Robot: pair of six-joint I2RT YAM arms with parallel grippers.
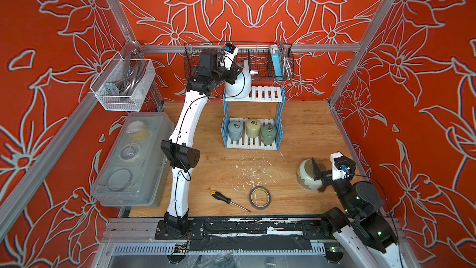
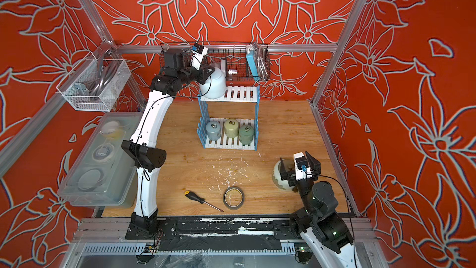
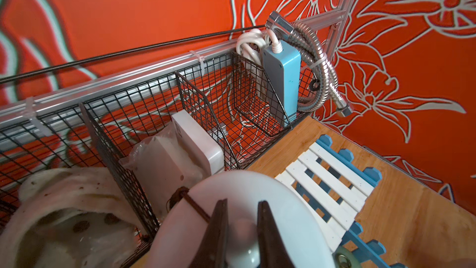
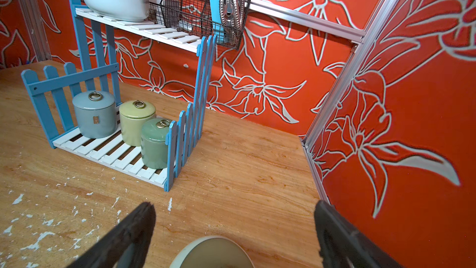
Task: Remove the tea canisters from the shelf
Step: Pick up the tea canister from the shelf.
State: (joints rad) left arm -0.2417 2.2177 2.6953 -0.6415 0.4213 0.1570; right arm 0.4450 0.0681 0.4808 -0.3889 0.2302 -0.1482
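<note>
the light wooden table (image 1: 304, 130) carries everything. at its 12 o'clock in both top views stands the two-tier shelf with white slatted boards and light blue picket-fence sides (image 1: 268, 93), its open front facing the arms, probably for a clear reach. the large plain white ceramic canister (image 1: 238, 87) is at the 9 o'clock end of the top board. the left fingers (image 3: 217, 230) are pinched together on its lid knob, likely because the body is too broad to span; whether it rests on the board or hangs just clear i cannot tell. the large cream ceramic canister with an olive lid (image 1: 305, 176) is off the shelf, on the table at 4 o'clock. the right fingers (image 4: 134, 230) are spread wide above it, gripping nothing, so it reads as set down. on the lower board, in a row from 9 to 3 o'clock, stand the small grey-blue cylinder canister (image 4: 95, 114), the small pale yellow-green canister (image 4: 136, 122) and the small sage green canister (image 4: 154, 143), each with a ring pull. a grey roll of tape (image 1: 260, 198) lies at 6 o'clock and a yellow-and-black screwdriver (image 1: 229, 201) at 7 o'clock. the only label is a small metal plate (image 4: 95, 119) on the grey-blue canister, too small to read; no brand shows.
</note>
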